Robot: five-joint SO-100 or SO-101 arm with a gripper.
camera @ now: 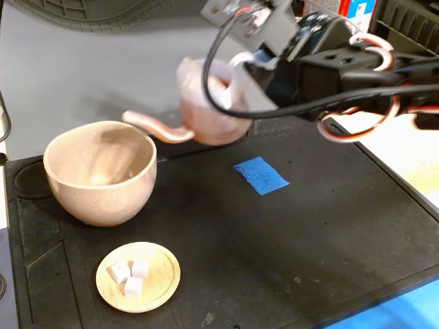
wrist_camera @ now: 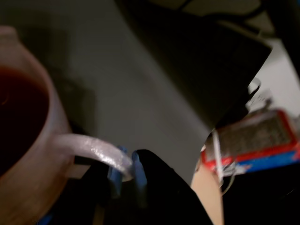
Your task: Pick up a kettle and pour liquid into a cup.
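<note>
The pinkish translucent kettle [camera: 209,103] hangs in the air, tilted, with its long spout [camera: 156,125] reaching left to just above the rim of the speckled beige cup [camera: 101,171]. My gripper [camera: 241,65] is shut on the kettle's whitish loop handle. In the wrist view the handle [wrist_camera: 93,151] runs between my fingertips and my gripper [wrist_camera: 125,174] is closed on it. Dark reddish-brown liquid [wrist_camera: 18,117] shows inside the kettle body [wrist_camera: 35,168]. No liquid is visible in the cup.
A small wooden dish [camera: 138,276] with three white cubes lies in front of the cup. A blue tape patch [camera: 260,175] is on the black mat [camera: 288,240]. A red and blue box [wrist_camera: 260,145] stands behind the arm.
</note>
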